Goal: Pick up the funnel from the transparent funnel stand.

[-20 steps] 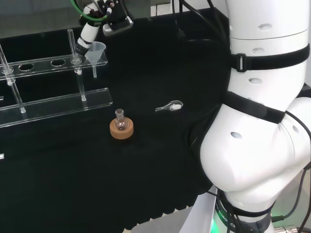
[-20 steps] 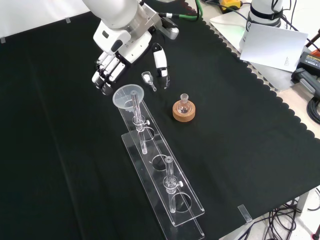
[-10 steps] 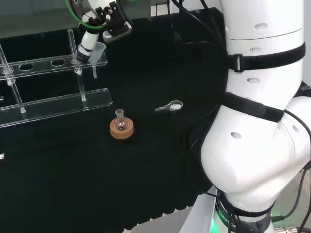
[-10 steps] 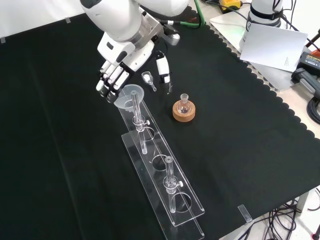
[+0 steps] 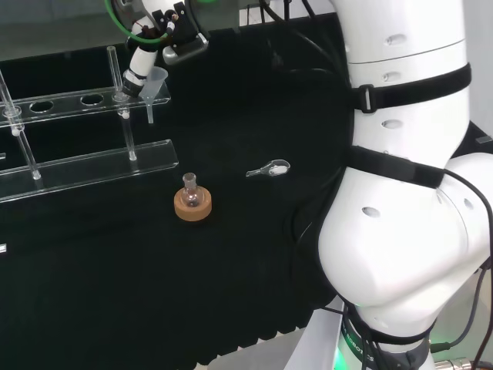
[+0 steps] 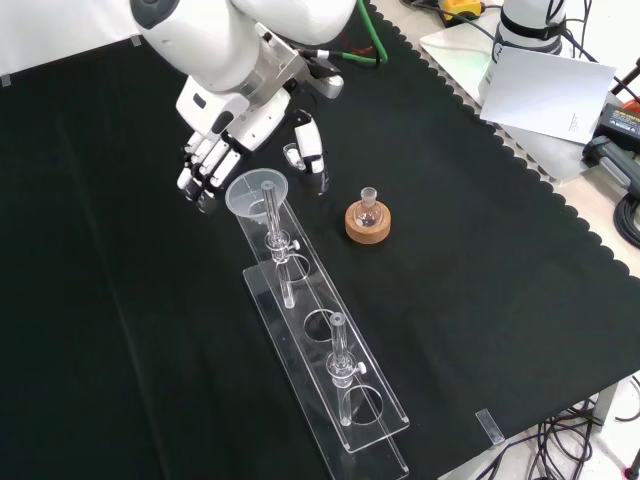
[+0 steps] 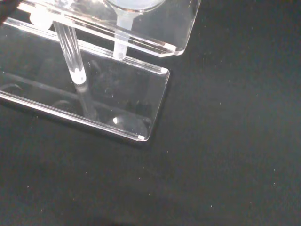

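In the front view, the hand (image 6: 215, 150) has shifted left since half a second ago and hangs just beside the funnel (image 6: 257, 194), its fingers (image 6: 196, 179) loosely bent and its thumb apart, holding nothing. The funnel sits in the end hole of the clear funnel stand (image 6: 330, 375), as before. To the right, a small flask on a cork ring (image 6: 367, 222) stands unmoved on the surface.

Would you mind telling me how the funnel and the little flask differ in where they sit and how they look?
The funnel sits raised in the end hole of the clear stand, while the flask sits low on the cloth in a cork ring. The funnel is a wide-mouthed cone with a thin stem; the flask is round with a narrow neck. The funnel looks milky, the flask clear. Both stand upright.
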`<act>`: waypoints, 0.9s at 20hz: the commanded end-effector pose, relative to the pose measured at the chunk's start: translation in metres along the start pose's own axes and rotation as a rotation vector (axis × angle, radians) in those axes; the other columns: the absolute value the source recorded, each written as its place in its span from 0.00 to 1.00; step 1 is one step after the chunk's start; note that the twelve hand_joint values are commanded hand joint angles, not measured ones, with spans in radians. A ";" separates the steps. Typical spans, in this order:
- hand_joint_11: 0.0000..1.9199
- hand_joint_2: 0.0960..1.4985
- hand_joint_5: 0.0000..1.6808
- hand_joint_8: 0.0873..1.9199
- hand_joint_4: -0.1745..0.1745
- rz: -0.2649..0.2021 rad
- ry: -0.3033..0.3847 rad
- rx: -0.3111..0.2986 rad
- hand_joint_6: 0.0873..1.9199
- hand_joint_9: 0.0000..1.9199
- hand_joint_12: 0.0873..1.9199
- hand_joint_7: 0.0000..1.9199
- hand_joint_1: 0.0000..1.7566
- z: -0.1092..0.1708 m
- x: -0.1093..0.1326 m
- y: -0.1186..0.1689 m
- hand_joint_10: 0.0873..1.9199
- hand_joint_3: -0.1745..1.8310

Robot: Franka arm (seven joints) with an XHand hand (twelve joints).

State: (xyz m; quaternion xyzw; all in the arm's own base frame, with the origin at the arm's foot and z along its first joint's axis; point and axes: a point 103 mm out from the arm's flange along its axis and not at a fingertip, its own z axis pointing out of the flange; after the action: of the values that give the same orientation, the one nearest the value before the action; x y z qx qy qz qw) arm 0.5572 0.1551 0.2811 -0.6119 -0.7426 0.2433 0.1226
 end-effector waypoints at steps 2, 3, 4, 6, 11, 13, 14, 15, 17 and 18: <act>0.00 0.36 0.00 0.00 0.47 -0.005 -0.053 0.172 0.00 0.00 0.35 0.00 0.35 -0.014 0.000 0.007 0.00 0.09; 0.00 0.36 0.00 0.00 0.47 -0.006 -0.059 0.174 0.00 0.00 0.35 0.00 0.35 -0.017 0.002 0.007 0.00 0.09; 0.00 0.36 0.00 0.00 0.47 -0.006 -0.063 0.180 0.00 0.00 0.36 0.00 0.34 -0.020 0.003 0.006 0.00 0.09; 0.00 0.36 0.00 0.00 0.47 -0.010 -0.075 0.186 0.00 0.00 0.37 0.00 0.34 -0.024 0.007 0.005 0.00 0.09; 0.00 0.36 0.00 0.00 0.46 -0.012 -0.098 0.198 0.00 0.00 0.40 0.00 0.34 -0.019 0.014 0.001 0.00 0.09; 0.00 0.36 0.00 0.00 0.46 -0.024 -0.104 0.196 0.00 0.00 0.40 0.00 0.34 -0.019 0.016 -0.004 0.00 0.09; 0.00 0.36 0.00 0.00 0.46 -0.026 -0.103 0.193 0.00 0.00 0.41 0.00 0.34 -0.018 0.016 -0.007 0.00 0.09; 0.00 0.36 0.00 0.00 0.46 -0.027 -0.102 0.194 0.00 0.00 0.41 0.00 0.34 -0.019 0.017 -0.008 0.00 0.09; 0.00 0.36 0.00 0.00 0.46 -0.031 -0.097 0.188 0.00 0.00 0.41 0.00 0.34 -0.017 0.015 -0.012 0.00 0.09; 0.00 0.37 0.00 0.00 0.46 -0.031 -0.092 0.185 0.00 0.00 0.41 0.00 0.34 -0.016 0.014 -0.013 0.00 0.09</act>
State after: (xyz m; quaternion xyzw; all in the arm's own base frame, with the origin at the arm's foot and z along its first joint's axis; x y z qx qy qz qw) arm 0.5628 0.1702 0.2952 -0.5806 -0.7248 0.3379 0.1530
